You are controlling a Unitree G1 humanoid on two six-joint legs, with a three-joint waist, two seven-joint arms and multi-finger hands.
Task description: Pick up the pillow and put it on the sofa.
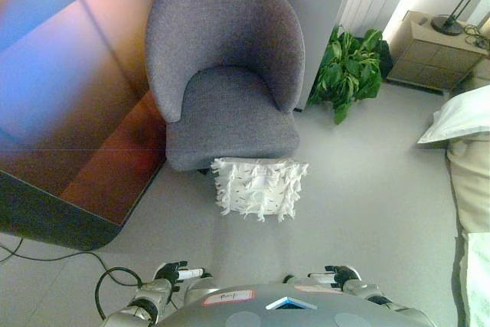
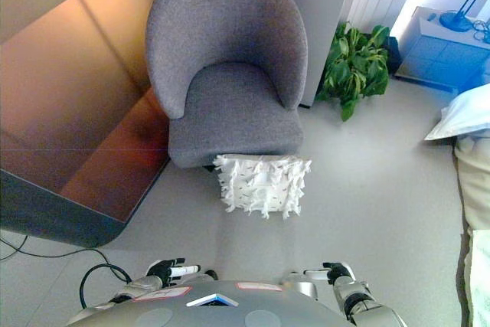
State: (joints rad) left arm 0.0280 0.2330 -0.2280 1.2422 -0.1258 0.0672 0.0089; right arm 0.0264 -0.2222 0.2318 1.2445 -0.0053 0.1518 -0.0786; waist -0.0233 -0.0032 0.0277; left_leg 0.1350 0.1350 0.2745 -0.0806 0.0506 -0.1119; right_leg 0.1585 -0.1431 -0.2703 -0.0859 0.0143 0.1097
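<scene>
A white fringed pillow (image 1: pixel 259 186) lies on the floor, resting against the front of a grey tub-shaped sofa chair (image 1: pixel 227 74). The chair's seat (image 2: pixel 233 105) has nothing on it. Both my hands show at the bottom edge, well short of the pillow. My left hand (image 1: pixel 178 273) is low at the left with its fingers straight, holding nothing. My right hand (image 2: pixel 331 273) is low at the right, fingers relaxed and bare too.
A dark brown wall panel (image 1: pixel 69 97) runs along the left of the chair. A green potted plant (image 1: pixel 349 70) stands right of the chair, a nightstand (image 1: pixel 432 55) with a lamp behind it. A bed with a white pillow (image 1: pixel 463 116) borders the right edge.
</scene>
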